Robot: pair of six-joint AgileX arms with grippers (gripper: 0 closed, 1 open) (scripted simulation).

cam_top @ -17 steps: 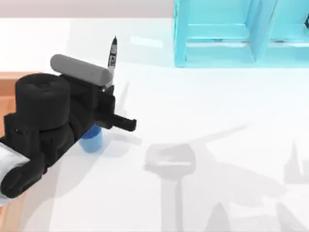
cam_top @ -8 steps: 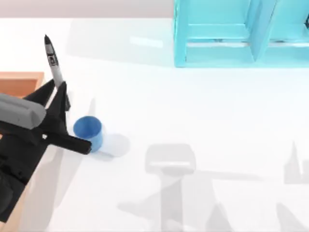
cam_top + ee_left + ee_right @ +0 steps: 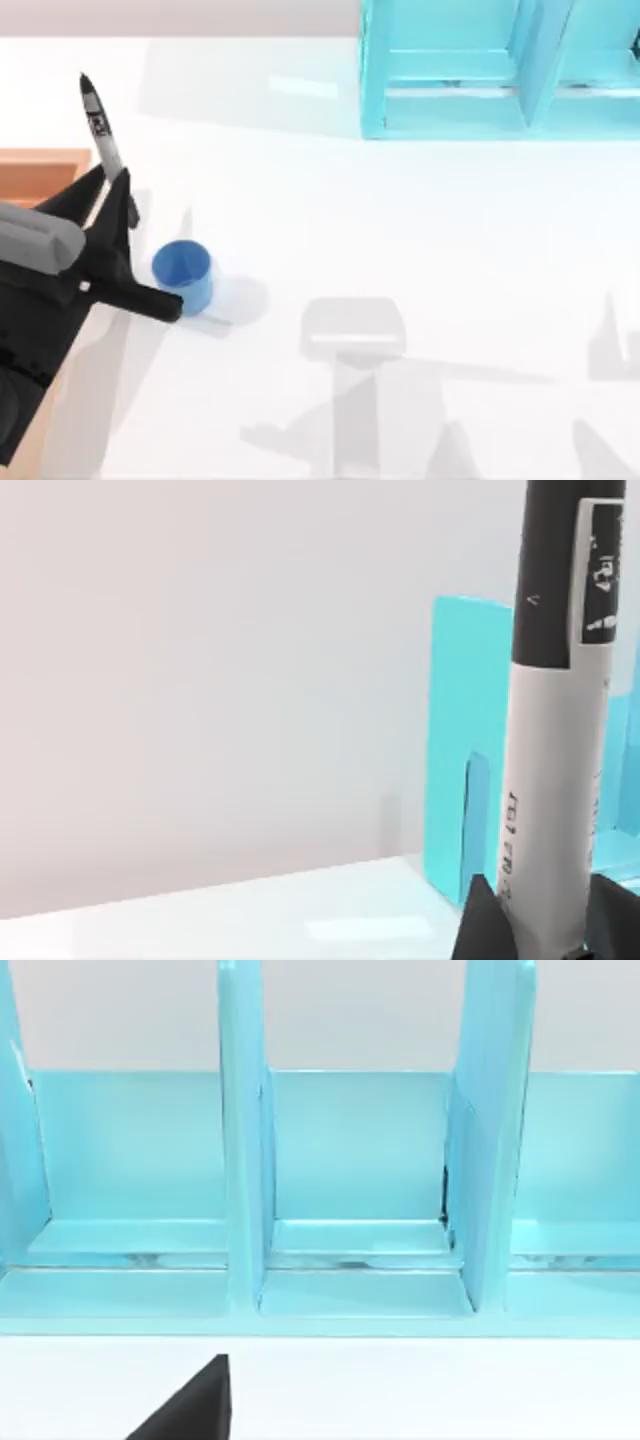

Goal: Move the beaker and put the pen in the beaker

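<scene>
In the top view, the AgileX left arm's black two-finger tool [image 3: 118,190] sits at the left edge of the frame, clenched on the lower end of the slim black marker pen with a grey-white labelled barrel [image 3: 100,125]. The pen sticks up and away from the tool, tilted toward the upper left of the frame, its black tip nearest the top. In the left wrist view the pen [image 3: 555,740] stands nearly upright at the right of the frame, with the dark fingers [image 3: 485,925] pressing against its barrel at the bottom.

The small blue cylindrical beaker [image 3: 182,276] stands upright and open-mouthed on the white surface [image 3: 400,230], left of centre in the top view, just beside the tool and lower right of it; the pen is not in it. An orange-brown tray-like object [image 3: 40,172] lies at the left edge behind the arm.

The large light-blue shelf unit [image 3: 500,70] occupies the upper right of the top view. In the right wrist view its open compartments [image 3: 355,1180] face the camera, and a dark part of the right tool [image 3: 195,1405] shows at the bottom edge; whether it is released or clenched cannot be told.
</scene>
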